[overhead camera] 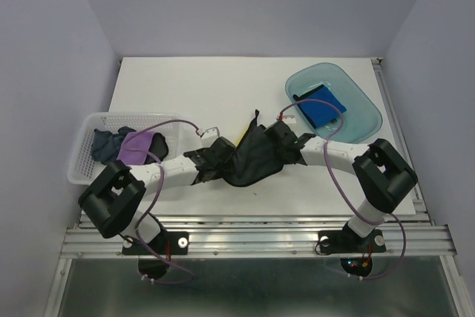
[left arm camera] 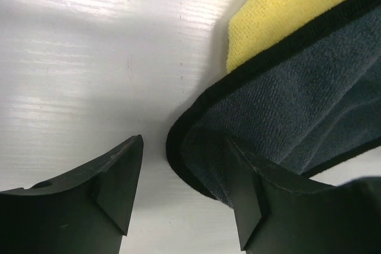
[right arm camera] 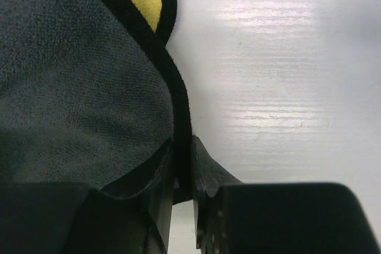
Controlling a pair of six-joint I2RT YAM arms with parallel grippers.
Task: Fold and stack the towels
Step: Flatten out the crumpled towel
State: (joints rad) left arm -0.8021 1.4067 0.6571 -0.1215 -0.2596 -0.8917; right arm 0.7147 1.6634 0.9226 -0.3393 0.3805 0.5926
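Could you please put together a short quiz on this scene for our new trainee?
1. True or false: the blue towel lies in the teal tray.
2. The right gripper is: A) open and empty; B) shut on the black edge of the dark grey towel; C) out of view.
3. What colour is the cloth that shows beyond the dark grey towel's edge?
Key: 1 true; 2 B; 3 yellow, the yellow cloth.

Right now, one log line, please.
left gripper: open at dark towel | right gripper: shut on dark towel | blue towel: in tray
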